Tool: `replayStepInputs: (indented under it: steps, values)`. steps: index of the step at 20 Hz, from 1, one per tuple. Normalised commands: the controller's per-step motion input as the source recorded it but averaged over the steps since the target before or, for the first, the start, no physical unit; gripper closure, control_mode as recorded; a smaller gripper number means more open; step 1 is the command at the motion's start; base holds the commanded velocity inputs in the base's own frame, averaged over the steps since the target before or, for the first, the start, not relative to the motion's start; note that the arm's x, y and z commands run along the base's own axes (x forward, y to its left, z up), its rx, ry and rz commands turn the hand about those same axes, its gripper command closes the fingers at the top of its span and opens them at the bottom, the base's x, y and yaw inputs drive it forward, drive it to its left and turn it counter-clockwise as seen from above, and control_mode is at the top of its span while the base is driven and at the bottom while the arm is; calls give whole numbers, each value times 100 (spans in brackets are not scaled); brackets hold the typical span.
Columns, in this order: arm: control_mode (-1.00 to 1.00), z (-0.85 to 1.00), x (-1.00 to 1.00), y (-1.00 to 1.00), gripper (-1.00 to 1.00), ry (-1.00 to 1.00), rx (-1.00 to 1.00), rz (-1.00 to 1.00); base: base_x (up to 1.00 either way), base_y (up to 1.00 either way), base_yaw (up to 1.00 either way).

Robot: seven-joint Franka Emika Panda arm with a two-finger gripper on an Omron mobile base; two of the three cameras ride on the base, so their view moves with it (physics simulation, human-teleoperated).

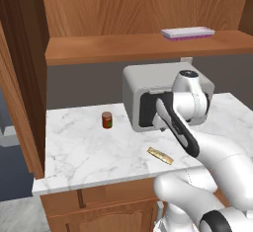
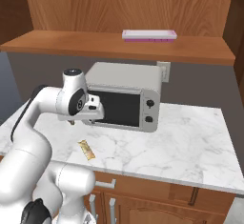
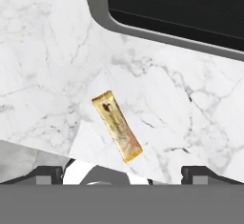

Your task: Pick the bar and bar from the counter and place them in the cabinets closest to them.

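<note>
The tan-golden bar [image 3: 117, 126] lay flat on the marble counter [image 3: 43, 66] near its front edge, directly below the empty, spread fingers [image 3: 47, 173], its long axis running diagonally across the line between them.

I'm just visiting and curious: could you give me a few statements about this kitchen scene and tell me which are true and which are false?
1. The tan-golden bar lies flat on the marble counter. True.
2. The gripper is holding the bar. False: the bar lies free on the counter beyond the fingertips.
3. A flat white and pink package sits on the wooden shelf. True.
4. The small red jar stands on top of the toaster oven. False: it stands on the counter beside it.
</note>
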Motion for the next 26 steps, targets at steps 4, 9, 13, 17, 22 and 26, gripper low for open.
replayStepInputs:
  steps: [4,9,13,17,22,26]
  values:
    - [-100,-47,0,0,-100,0,0,7,0,0,0]
    - [-100,-48,0,0,-100,0,0,7,0,0,0]
    - [-100,-48,0,3,-100,0,0,7,0,0,0]
    - [-100,-46,1,6,-100,0,0,6,0,0,0]
    - [-100,-46,10,10,-100,0,0,4,0,0,0]
    - [-100,-40,24,8,-100,0,0,3,0,0,0]
